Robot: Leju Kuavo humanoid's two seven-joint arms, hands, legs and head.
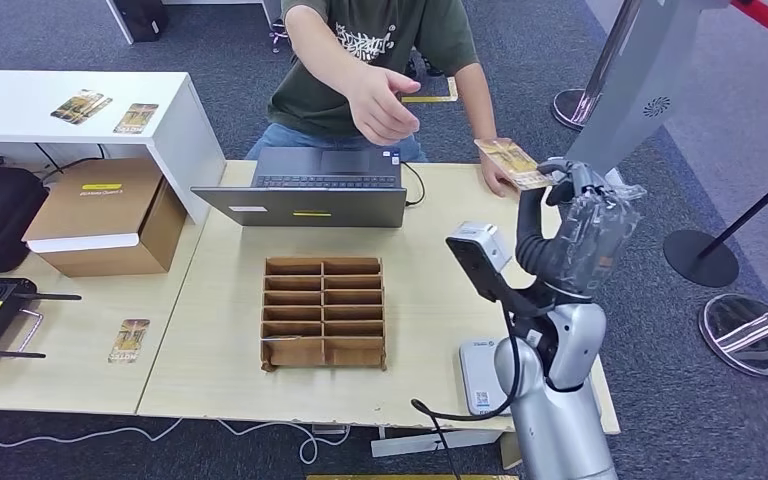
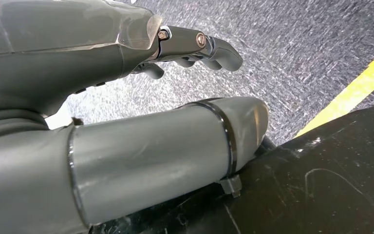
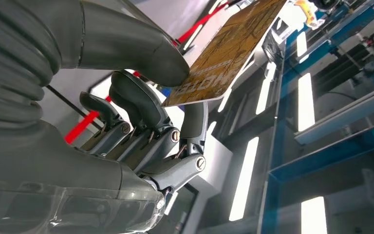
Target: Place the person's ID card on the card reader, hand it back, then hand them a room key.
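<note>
Handover: the right hand (image 1: 582, 215) is raised over the table's far right corner, offering a gold-patterned card (image 1: 511, 162) to the person (image 1: 380, 60) seated behind the laptop (image 1: 310, 188); the person's raised hand has not yet reached the card

Grip: in the right wrist view the thumb (image 3: 126, 41) presses the card (image 3: 229, 51) against a finger beneath it, the other fingers curled under; the card is pinched, not yet released

Left hand: the left hand (image 2: 195, 46) hangs over grey carpet, fingers loosely bent and holding nothing

Progress: this card is the room key, as the word HOTEL printed on it shows; the card reader (image 1: 480, 375) lies bare at the table's near edge, which suggests the reading step is done

Left to do: release into the person's hand

Head view adds: the cardboard slot rack (image 1: 324, 312), the reader, and the person's hand (image 1: 380, 100) raised mid-air

Wrist view adds: the exact thumb-and-finger pinch, hidden from above by the hand's back
</note>
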